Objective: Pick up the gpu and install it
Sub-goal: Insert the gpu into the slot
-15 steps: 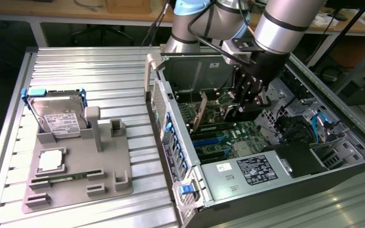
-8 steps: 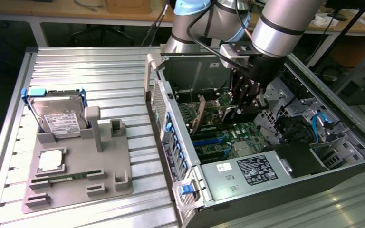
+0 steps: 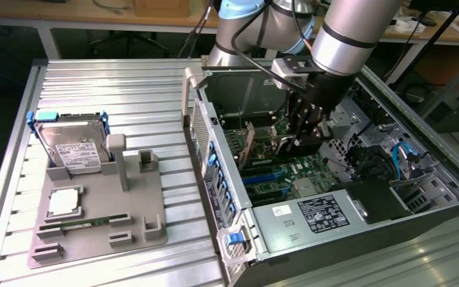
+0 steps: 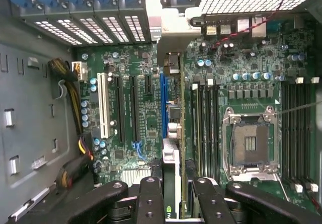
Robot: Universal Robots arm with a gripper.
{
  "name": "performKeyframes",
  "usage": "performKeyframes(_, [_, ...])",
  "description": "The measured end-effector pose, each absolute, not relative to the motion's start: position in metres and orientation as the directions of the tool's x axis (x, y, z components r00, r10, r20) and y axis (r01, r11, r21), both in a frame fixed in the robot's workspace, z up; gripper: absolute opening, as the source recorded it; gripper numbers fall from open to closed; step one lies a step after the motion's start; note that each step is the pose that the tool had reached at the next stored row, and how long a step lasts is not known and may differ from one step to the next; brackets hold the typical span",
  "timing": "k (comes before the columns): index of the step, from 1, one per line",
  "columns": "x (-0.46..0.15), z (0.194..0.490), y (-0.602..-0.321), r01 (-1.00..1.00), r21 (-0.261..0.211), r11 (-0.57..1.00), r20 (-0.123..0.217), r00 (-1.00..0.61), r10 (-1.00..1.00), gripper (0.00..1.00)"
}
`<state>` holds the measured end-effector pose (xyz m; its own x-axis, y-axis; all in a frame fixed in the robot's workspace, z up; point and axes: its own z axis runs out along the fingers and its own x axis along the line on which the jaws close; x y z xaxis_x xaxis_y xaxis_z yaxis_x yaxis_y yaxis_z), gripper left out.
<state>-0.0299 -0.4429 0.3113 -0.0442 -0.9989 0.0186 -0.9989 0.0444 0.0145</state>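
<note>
I hold the gpu (image 4: 171, 151) edge-on between my fingers (image 4: 151, 196), inside the open computer case (image 3: 213, 149). My gripper (image 4: 172, 179) is shut on the card's edge. The card stands upright over the motherboard (image 4: 136, 108), along the blue expansion slot (image 4: 162, 95), and its silver end bracket (image 4: 173, 30) reaches the case's rear slot openings. Whether the card is seated in the slot I cannot tell. In the exterior view my gripper (image 3: 303, 139) reaches down into the case, with the gpu (image 3: 253, 143) below it, short of the rear wall.
On the exterior view's left, a grey holder (image 3: 94, 215) on the ribbed table carries a hard drive (image 3: 74, 146), a processor (image 3: 64, 201) and a memory stick (image 3: 82, 222). Inside the case are the empty processor socket (image 4: 250, 143), memory slots (image 4: 297, 128), cables (image 3: 373, 161) and a power supply (image 3: 321, 215).
</note>
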Motion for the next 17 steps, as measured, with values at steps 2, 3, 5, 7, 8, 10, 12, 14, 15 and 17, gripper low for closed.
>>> performKeyframes(2, [-0.034,0.308,-0.443,-0.999,0.013,0.044,0.019,-0.044,-0.999,0.27])
performKeyframes(3, [-0.037,0.305,-0.443,-0.999,0.013,0.044,0.019,-0.044,-0.999,0.27])
performKeyframes(5, [-0.042,0.302,-0.443,-0.999,0.012,0.044,0.019,-0.044,-0.999,0.27])
performKeyframes(7, [-0.046,0.299,-0.443,-0.999,0.01,0.044,0.018,-0.044,-0.999,0.27])
performKeyframes(8, [-0.048,0.298,-0.443,-0.999,0.009,0.044,0.018,-0.044,-0.999,0.27])
performKeyframes(10, [-0.053,0.293,-0.443,-0.999,0.008,0.044,0.018,-0.044,-0.999,0.27])
performKeyframes(12, [-0.055,0.291,-0.443,-0.999,0.007,0.044,0.018,-0.044,-0.999,0.27])
performKeyframes(14, [-0.056,0.289,-0.443,-0.999,0.007,0.044,0.019,-0.044,-0.999,0.27])
performKeyframes(15, [-0.056,0.289,-0.443,-0.999,0.007,0.044,0.019,-0.044,-0.999,0.27])
performKeyframes(17, [-0.057,0.288,-0.444,-0.999,0.007,0.044,0.02,-0.044,-0.999,0.27])
